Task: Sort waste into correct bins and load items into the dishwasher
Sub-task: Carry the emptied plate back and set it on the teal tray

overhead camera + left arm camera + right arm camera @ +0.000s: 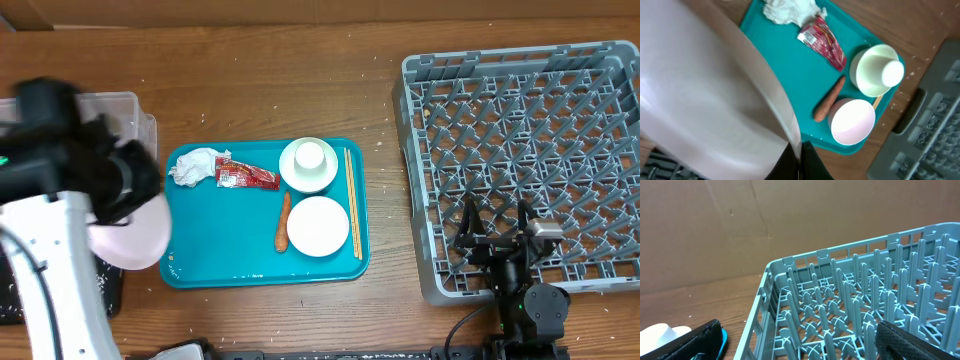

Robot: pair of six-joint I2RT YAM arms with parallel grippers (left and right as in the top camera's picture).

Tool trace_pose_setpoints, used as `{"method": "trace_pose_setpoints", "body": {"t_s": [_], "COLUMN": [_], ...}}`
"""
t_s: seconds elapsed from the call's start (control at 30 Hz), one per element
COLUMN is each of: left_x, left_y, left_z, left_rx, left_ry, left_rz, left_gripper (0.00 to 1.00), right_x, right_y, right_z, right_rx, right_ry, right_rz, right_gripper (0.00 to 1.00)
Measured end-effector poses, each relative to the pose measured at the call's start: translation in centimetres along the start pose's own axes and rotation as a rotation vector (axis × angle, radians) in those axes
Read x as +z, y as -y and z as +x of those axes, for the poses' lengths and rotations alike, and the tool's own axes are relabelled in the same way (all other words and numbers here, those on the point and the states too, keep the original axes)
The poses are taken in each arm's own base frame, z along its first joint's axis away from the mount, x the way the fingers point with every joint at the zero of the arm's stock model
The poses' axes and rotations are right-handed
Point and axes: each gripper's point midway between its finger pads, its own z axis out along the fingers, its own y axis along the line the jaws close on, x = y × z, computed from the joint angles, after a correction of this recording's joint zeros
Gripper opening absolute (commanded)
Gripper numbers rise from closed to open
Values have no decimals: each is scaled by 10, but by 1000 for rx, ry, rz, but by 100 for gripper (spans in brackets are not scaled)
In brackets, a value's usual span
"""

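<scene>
Clearance: bare table [385, 200] between tray [230, 245] and rack [500, 58].
Plate [135, 240] overhangs tray's left edge; rack pegs stand dense.

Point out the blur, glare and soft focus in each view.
Overhead: the left arm is smeared by motion, while the tray and rack are sharp. Left wrist: the pink plate fills the near side, out of focus and washed pale; the cup glares white. Right wrist: the rack is fairly crisp, the dark fingers soft at the bottom corners.
</scene>
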Motion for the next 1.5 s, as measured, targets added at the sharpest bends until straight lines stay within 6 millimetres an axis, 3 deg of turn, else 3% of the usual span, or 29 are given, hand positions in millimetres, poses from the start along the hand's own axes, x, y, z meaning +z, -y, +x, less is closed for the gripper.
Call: {"method": "trace_pose_setpoints", "body": {"t_s": [0.2, 0.3, 0.53, 0.77, 1.03, 1.13, 1.3, 1.5], "left_x": [48, 95, 175, 216, 227, 226, 227, 220], "left_y": [58, 77, 80, 67, 59, 59, 60, 54], "left_z": [5, 16, 47, 71, 84, 87, 85, 91], "left_rx": [125, 171, 237, 258, 239, 229, 220, 222], "left_ry": [5, -84, -299, -445, -513, -530, -519, -552], "left_rz": [-103, -162, -337, -463, -523, -519, -515, -545], "left_gripper": [4, 4, 4, 4, 4, 13, 16, 11], "right_x": [0, 0, 0, 0, 0, 0, 0, 0], "right_y": [0, 0, 0, 0, 0, 0, 0, 0], "right_z": [0, 0, 0, 0, 0, 0, 0, 0], "right_rx": [0, 0, 0, 0, 0, 0, 0, 0], "right_ry": [1, 0, 0, 0, 0, 0, 0, 0], "right_rz": [0, 0, 0, 0, 0, 0, 0, 0], "right_gripper": [100, 100, 100, 100, 100, 100, 100, 100]}}
